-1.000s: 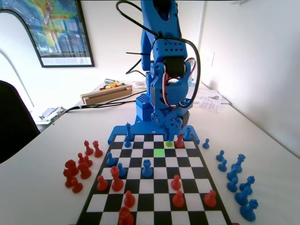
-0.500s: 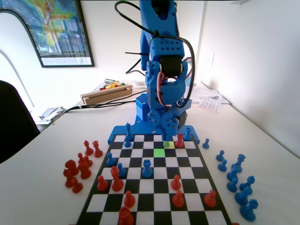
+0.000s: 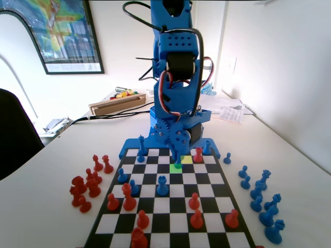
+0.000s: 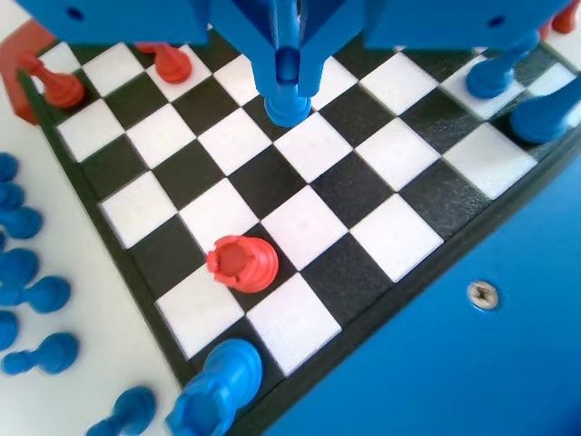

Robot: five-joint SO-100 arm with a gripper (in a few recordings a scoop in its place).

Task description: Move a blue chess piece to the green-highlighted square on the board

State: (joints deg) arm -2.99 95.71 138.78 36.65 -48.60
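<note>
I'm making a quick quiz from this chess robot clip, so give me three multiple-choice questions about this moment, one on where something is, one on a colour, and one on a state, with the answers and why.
1. Where is the blue chess piece in the fixed view?
A. On the table right of the board
B. Over the green-highlighted square, under the gripper
C. In the board's nearest row

2. What colour is the square diagonally up and right of the green one in the fixed view?
A. Yellow
B. Purple
C. Orange

3. What is the gripper doing?
A. Wide open over the table
B. Shut on a red piece
C. Shut on the blue pawn

Answers: B, the pawn sits at the green square below the jaws; A, a yellow-tinted square touches its upper-right corner; C, the wrist view shows the jaws closed around the pawn's head.
</note>
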